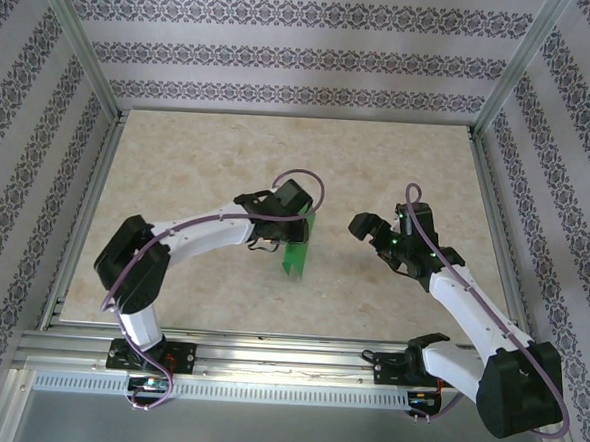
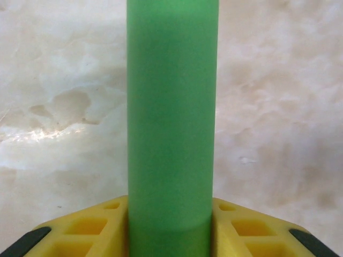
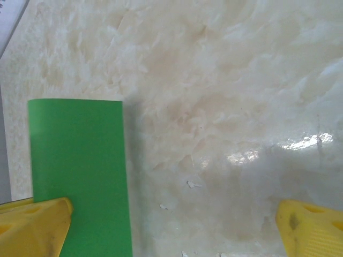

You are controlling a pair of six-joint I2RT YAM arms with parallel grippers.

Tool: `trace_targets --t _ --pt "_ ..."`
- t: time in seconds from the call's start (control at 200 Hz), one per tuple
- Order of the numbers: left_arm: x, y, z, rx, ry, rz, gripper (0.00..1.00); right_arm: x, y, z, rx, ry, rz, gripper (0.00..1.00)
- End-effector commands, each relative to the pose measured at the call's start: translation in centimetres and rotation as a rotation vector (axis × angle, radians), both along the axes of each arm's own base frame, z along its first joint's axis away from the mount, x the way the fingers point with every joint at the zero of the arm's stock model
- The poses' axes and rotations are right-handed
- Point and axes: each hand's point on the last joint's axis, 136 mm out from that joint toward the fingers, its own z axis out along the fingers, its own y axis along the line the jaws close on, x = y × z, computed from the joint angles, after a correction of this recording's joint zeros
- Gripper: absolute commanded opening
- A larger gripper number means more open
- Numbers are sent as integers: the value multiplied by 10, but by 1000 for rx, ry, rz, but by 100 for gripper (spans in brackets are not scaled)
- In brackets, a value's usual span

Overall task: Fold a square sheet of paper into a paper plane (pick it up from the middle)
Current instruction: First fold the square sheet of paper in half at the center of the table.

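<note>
The bright green sheet of paper (image 1: 297, 249) is folded into a narrow band that hangs edge-down above the table. Its end is square, not a pointed dart. My left gripper (image 1: 293, 224) is shut on it. In the left wrist view the green band (image 2: 171, 107) rises straight up from between the yellow fingers (image 2: 80, 231). My right gripper (image 1: 367, 226) hovers to the right of the paper, open and apart from it. In the right wrist view the green band (image 3: 80, 171) passes behind the left yellow finger (image 3: 32, 225), with bare table across the wide gap.
The beige marbled table top (image 1: 208, 176) spreads around both arms. Patterned walls and metal posts (image 1: 80, 43) fence it in on three sides. A metal rail (image 1: 287, 359) runs along the near edge by the arm bases.
</note>
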Motion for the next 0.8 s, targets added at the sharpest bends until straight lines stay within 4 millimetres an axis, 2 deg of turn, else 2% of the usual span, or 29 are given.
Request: trace_targets --t 0.0,0.155,0.28,0.45,0.699,0.794 --pt "20 -21 37 -281 -89 34 39 1 -7 1 0 -24 -32 98" --pt "22 -29 45 -466 -96 46 39 5 1 10 63 -74 -9 98" --pt "20 -34 31 -552 -50 73 39 8 24 23 206 -135 88 98" --pt "18 -44 12 -670 11 111 39 11 41 25 268 -107 168 97" --pt "14 -40 -24 -660 96 179 39 11 56 17 280 -63 228 90" --pt "12 -36 -31 -623 100 186 39 10 61 15 279 -62 249 88"
